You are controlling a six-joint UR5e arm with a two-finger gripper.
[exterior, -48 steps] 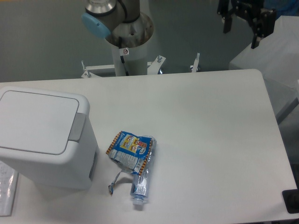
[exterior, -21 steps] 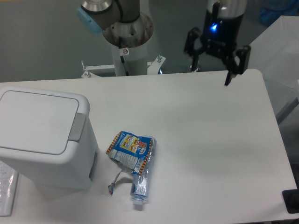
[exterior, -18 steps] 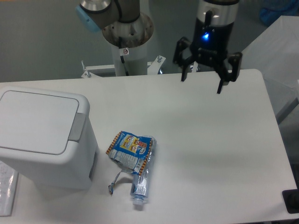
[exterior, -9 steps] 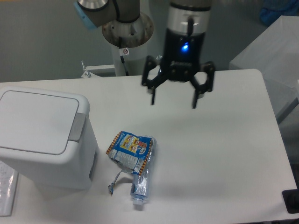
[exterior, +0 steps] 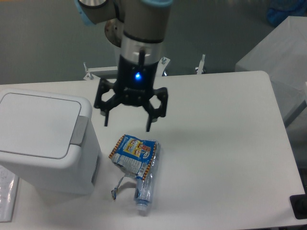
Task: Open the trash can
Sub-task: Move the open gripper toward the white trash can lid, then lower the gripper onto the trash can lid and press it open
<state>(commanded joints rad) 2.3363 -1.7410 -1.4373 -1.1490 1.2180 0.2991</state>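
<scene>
The trash can [exterior: 45, 143] is a big white boxy bin at the table's left, its flat lid down and a grey tab [exterior: 79, 130] on its right rim. My gripper [exterior: 127, 122] hangs open above the table just right of the bin, fingers spread wide and pointing down, a blue light glowing on its body. Nothing is between the fingers. It is apart from the bin and its tab.
A crumpled blue and orange snack wrapper [exterior: 134, 152] and a flattened clear plastic bottle [exterior: 144, 189] lie on the white table [exterior: 220, 143] just below the gripper. A white box [exterior: 283, 52] stands off the table's right edge.
The gripper has travelled from the far right, down and leftwards across the table, and now hangs near the bin's right side. It stayed open. The bin lid has not moved.
</scene>
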